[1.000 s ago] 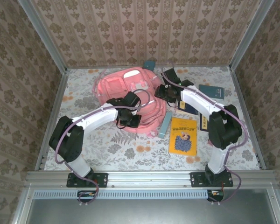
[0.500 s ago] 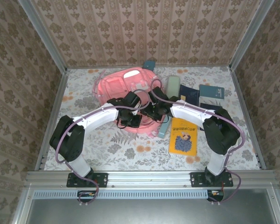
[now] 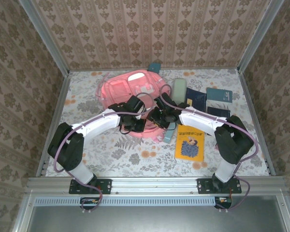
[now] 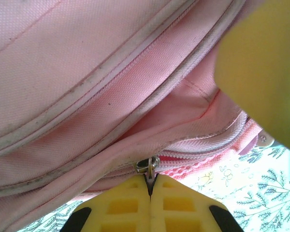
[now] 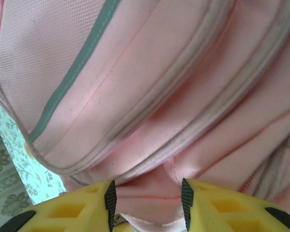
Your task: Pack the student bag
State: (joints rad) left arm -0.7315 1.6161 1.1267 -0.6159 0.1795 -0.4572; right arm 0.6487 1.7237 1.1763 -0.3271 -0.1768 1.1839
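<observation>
Top view: the student bag (image 3: 123,89) is a large soft pink backpack lying flat on the floral surface (image 3: 116,150), left of centre toward the far wall, with a white patch on its upper face. Both arms reach over its near right edge. The left tool (image 3: 134,125) and the right tool (image 3: 160,118) sit close together on that edge. To the right of the bag lie a yellow book (image 3: 190,142), dark blue books (image 3: 218,95) and a pale pouch (image 3: 178,88).

Left wrist view: close detail the top view lacks, with pink weave, grubby piping and a zip track. The left tool (image 4: 149,180) is clenched, its yellow fingers pressed together on the metal zip pull (image 4: 147,166). The bag rises above and beyond the tool. A blurred yellow shape (image 4: 261,63) sits upper right; identity unclear.

Right wrist view: mesh panel and grey stripe (image 5: 77,72) on the bag's front. The right tool (image 5: 146,186) has its fingers apart with a fold of pink fabric in the gap; cannot tell whether it is pinched
</observation>
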